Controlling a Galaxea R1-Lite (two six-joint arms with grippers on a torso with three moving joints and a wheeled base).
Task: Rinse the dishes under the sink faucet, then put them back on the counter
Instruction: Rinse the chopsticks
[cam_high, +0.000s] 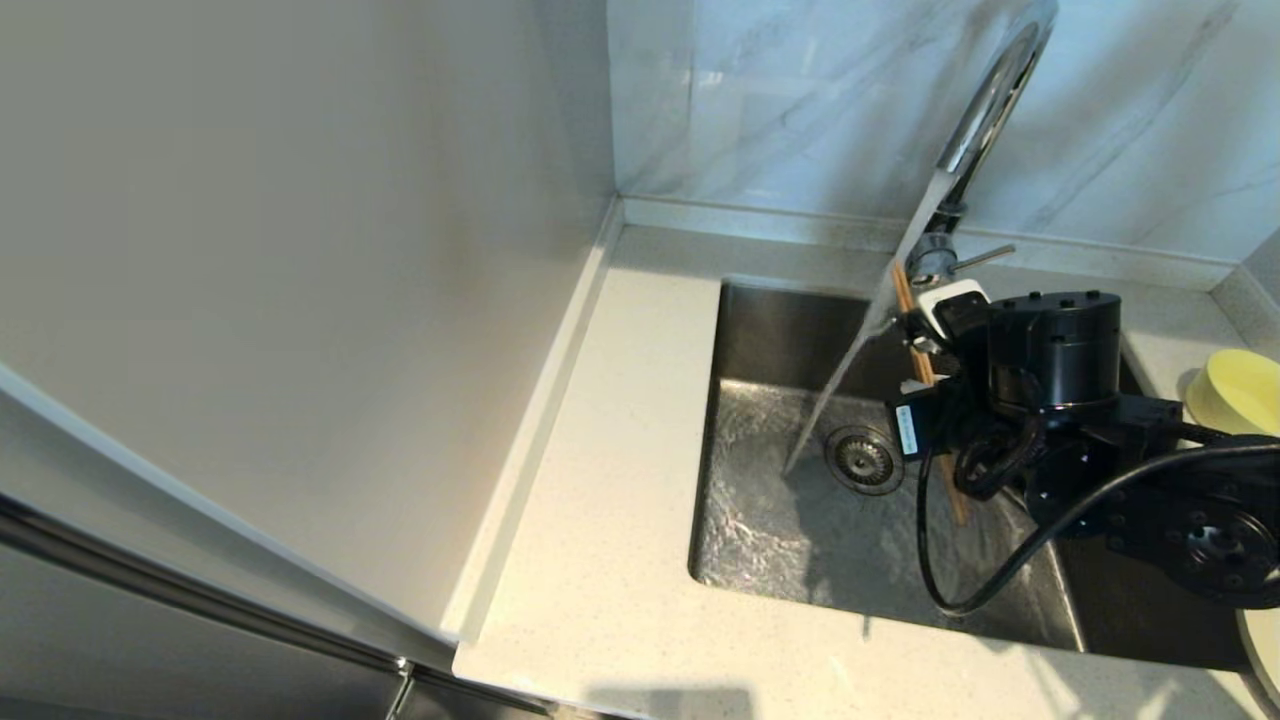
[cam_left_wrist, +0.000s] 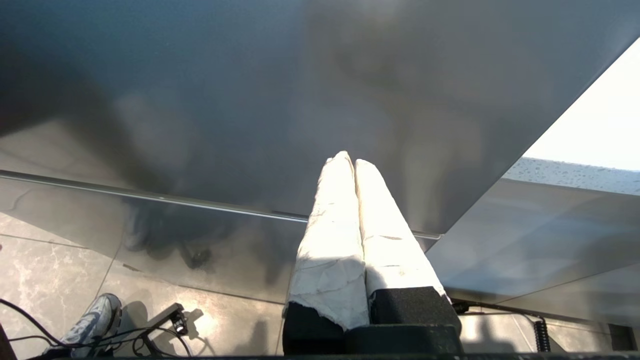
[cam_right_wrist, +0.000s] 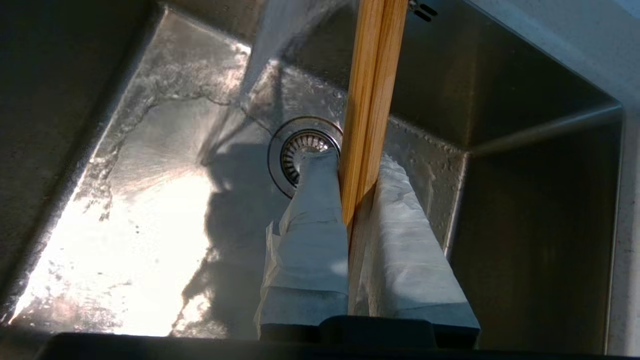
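Note:
My right gripper (cam_high: 925, 345) hangs over the steel basin (cam_high: 760, 540), shut on the pair of brown wooden chopsticks (cam_high: 903, 292). In the right wrist view the chopsticks (cam_right_wrist: 372, 75) stand pinched between the wrapped fingers (cam_right_wrist: 315, 225) of that gripper (cam_right_wrist: 357, 162), above the drain (cam_right_wrist: 300, 150). The chrome gooseneck faucet (cam_high: 985, 100) is running, and its water stream (cam_high: 850, 360) falls just beside the chopsticks. The pale-yellow bowl (cam_high: 1235, 390) sits on the counter at the right, and the off-white plate's rim (cam_high: 1263, 650) shows at the lower right edge. My left gripper (cam_left_wrist: 348, 160) is shut and empty, parked low beside a cabinet front.
The speckled counter (cam_high: 620, 450) runs along the basin's left and front. A tall pale panel (cam_high: 300, 250) walls off the left side. The faucet's lever (cam_high: 985, 257) juts out just behind my right wrist. A black cable (cam_high: 940, 560) loops down into the basin.

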